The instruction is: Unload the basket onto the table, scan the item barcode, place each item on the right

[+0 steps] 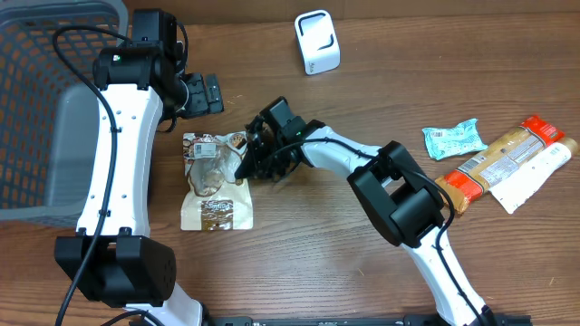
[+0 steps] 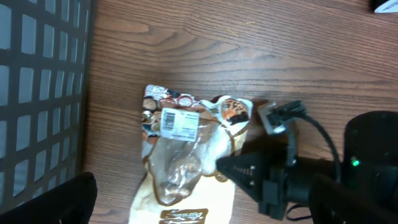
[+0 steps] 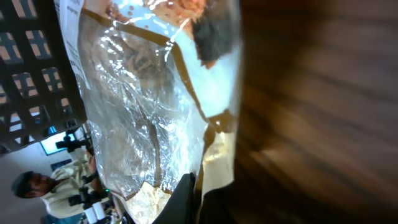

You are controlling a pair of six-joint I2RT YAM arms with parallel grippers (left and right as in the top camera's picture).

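The item, a tan and clear snack bag [image 1: 216,181] [image 2: 186,168] [image 3: 143,106], lies flat on the wooden table at centre left. A white barcode label [image 1: 201,143] [image 2: 180,123] sits near its top, facing up. My right gripper [image 1: 246,166] [image 2: 227,167] [image 3: 198,193] is shut on the bag's right edge, the film pinched between its dark fingers. My left gripper [image 1: 204,93] [image 2: 202,208] hangs open above the bag's far end, holding nothing. A white scanner-like device [image 1: 317,41] stands at the back, apart from both.
A grey mesh basket [image 1: 36,109] [image 2: 37,93] fills the left side. At the right lie a teal packet [image 1: 453,139], an orange-ended bar [image 1: 498,163] and a white tube [image 1: 535,177]. The right arm [image 1: 362,163] stretches across the middle.
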